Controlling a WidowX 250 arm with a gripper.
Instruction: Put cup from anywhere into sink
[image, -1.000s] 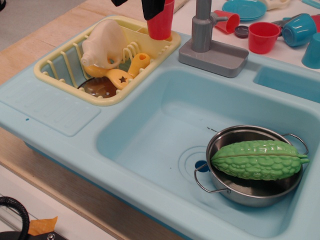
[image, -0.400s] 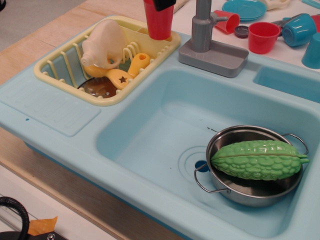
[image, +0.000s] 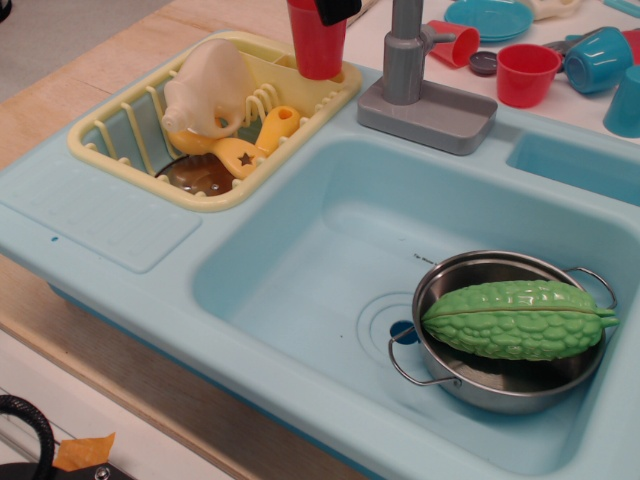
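Note:
The tall red cup (image: 315, 45) stands upright at the back right corner of the pale yellow dish rack (image: 110, 150), its top cut off by the frame's edge. Only a black tip of my gripper (image: 338, 10) shows at the top edge, over the cup's upper right side. I cannot tell how its jaws stand or whether it holds the cup. The light blue sink (image: 300, 260) lies to the right and nearer, with its drain hole (image: 402, 331) beside the pot and its grey faucet (image: 403, 50) at its back rim.
A steel pot (image: 500, 375) holding a green bumpy gourd (image: 515, 320) sits in the sink's right half. The rack holds a cream shell-like toy (image: 205, 85) and a yellow spatula (image: 255, 140). Short red cups (image: 525, 72), blue cups (image: 598, 55) and a blue plate (image: 490, 15) stand behind the faucet.
The black gripper part has moved right along the top edge, from the cup's left side to its right. The cup shifted slightly left and stays in the rack.

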